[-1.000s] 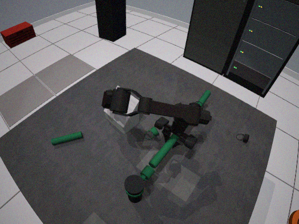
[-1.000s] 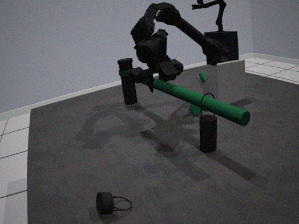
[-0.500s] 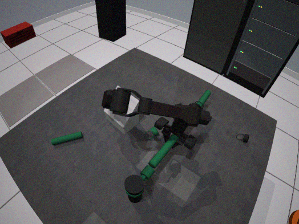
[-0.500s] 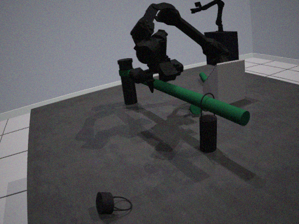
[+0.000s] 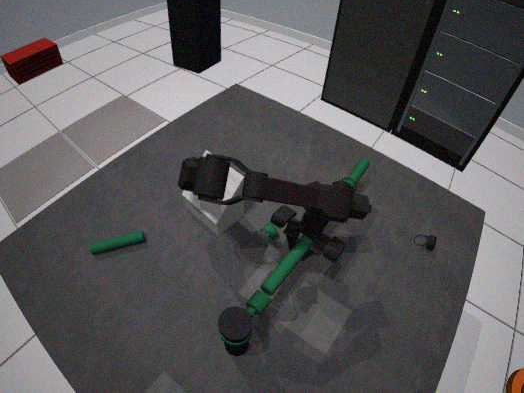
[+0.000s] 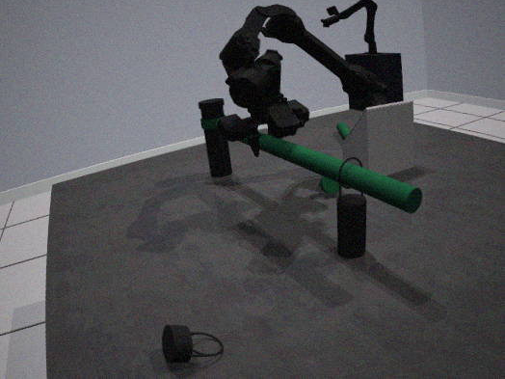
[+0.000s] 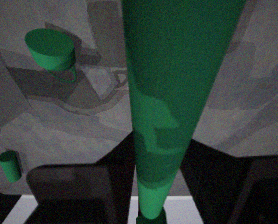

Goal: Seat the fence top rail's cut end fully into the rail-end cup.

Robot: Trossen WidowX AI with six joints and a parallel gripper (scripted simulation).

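The green top rail [image 5: 287, 265] [image 6: 313, 159] [image 7: 170, 75] runs level through the wire loop cap [image 6: 350, 158] on the short dark line post [image 6: 351, 225]. My gripper [image 5: 303, 244] [image 6: 256, 140] [image 7: 152, 134] is shut on the rail near its cut end. That end points at the green rail-end cup [image 5: 258, 301] and reaches its mouth; I cannot tell how deep it sits. The cup hangs on the green brace band [image 5: 235, 344] [image 6: 209, 122], high on the big post [image 5: 235, 327] [image 6: 216, 143], just under its cap. In the exterior view my gripper hides the cup.
A loose green rail piece [image 5: 117, 242] lies at the left of the mat. A spare loop cap [image 5: 428, 241] [image 6: 178, 342] lies apart. A white block [image 5: 202, 205] [image 6: 385, 133] holds the arm base. A short green cap lies near it. A server rack [image 5: 425, 63] and black pedestal [image 5: 194, 28] stand behind.
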